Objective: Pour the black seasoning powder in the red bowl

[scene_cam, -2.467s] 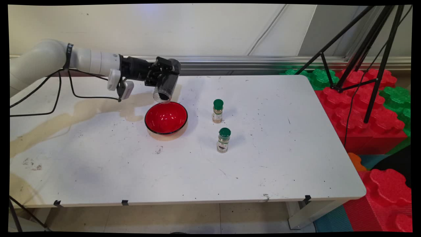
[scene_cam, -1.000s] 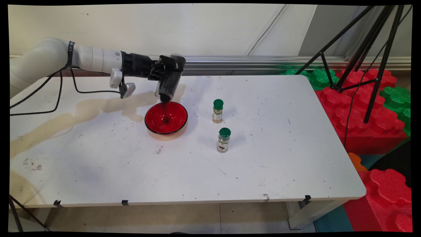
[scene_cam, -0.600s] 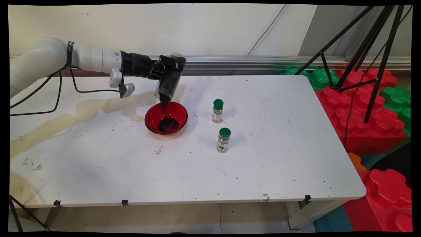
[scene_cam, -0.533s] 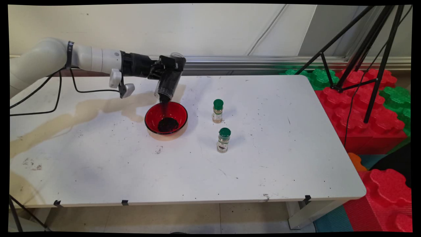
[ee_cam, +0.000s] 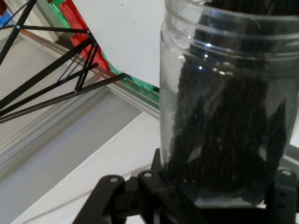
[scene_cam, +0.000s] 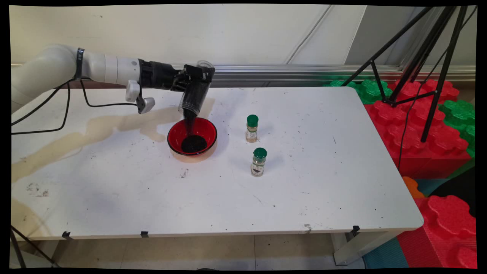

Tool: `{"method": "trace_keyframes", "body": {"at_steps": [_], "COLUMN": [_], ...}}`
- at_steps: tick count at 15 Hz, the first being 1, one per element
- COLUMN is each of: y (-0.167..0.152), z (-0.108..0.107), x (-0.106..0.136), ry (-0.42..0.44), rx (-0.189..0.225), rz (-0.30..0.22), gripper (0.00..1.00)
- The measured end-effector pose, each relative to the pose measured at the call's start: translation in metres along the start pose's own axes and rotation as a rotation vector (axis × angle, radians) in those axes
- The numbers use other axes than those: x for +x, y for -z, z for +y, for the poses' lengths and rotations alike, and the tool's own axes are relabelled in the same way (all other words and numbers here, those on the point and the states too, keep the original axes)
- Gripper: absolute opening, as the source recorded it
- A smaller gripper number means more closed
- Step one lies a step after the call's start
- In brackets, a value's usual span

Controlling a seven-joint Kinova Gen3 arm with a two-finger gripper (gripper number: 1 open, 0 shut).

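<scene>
One clear jar point(scene_cam: 193, 97), one red bowl point(scene_cam: 192, 136) and two green-capped spice bottles point(scene_cam: 252, 128) point(scene_cam: 258, 162). The gripper point(scene_cam: 190, 82), reaching in level, clamps the tilted jar, mouth down, black grains point(scene_cam: 194, 143) falling into the bowl directly beneath; bottles lie beyond.

Your main view sits fixed above the table's point(scene_cam: 213, 198) near side, looking down and across to the wall point(scene_cam: 171, 34), wide enough for the whole tabletop. Your hand view rides the gripper point(ee_cam: 215, 196), close up along a clear jar point(ee_cam: 224, 107). Both share the jar point(scene_cam: 194, 97), table and black tripod point(scene_cam: 426, 57).
</scene>
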Motion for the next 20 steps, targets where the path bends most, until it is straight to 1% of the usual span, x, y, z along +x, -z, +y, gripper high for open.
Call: {"method": "trace_keyframes", "body": {"at_steps": [11, 20], "y": [0.0019, 0.0035], "z": [-0.001, -0.001], "x": [0.0029, 0.0051], "ry": [-0.013, -0.001], "rx": [0.002, 0.001], "rz": [-0.001, 0.0], "gripper": [0.0, 0.0]}}
